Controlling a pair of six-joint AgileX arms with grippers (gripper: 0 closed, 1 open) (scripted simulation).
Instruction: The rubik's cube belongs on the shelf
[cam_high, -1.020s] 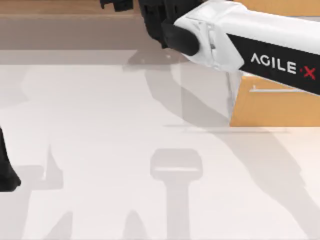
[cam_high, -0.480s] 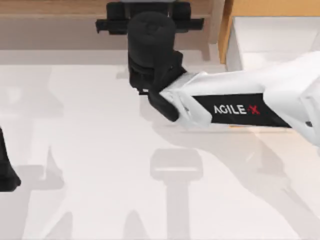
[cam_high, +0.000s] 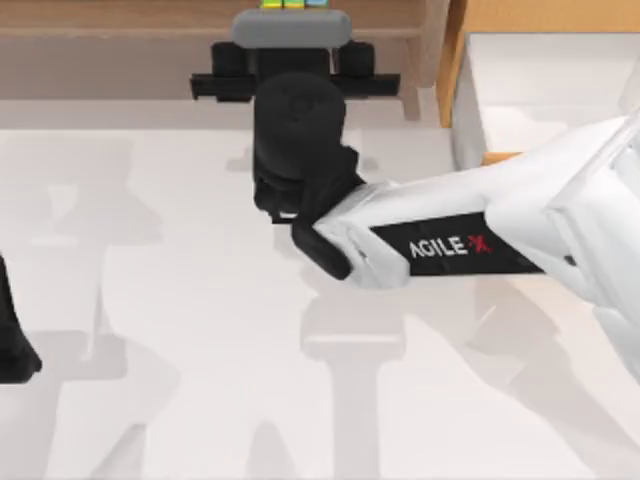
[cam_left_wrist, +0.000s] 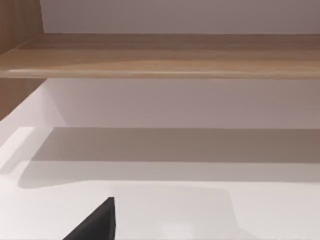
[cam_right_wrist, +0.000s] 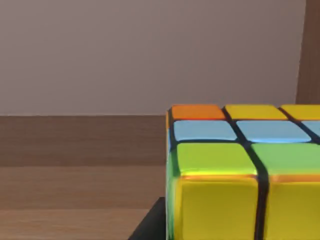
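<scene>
Reaching less far toward the back of the table than half a second ago, the right arm has carried its gripper up over the shelf, and the rubik's cube now peeks out at the very top edge of the top view, where no cube could be seen before. The right wrist view puts the cube close up over the brown board, with the upright side post beside it. Whether it already rests on the wood or hangs just above cannot be told, nor can the grip itself be made out. My guess is that the placing is nearly done, with lowering and letting go left. The left gripper sits parked at the table's left edge.
</scene>
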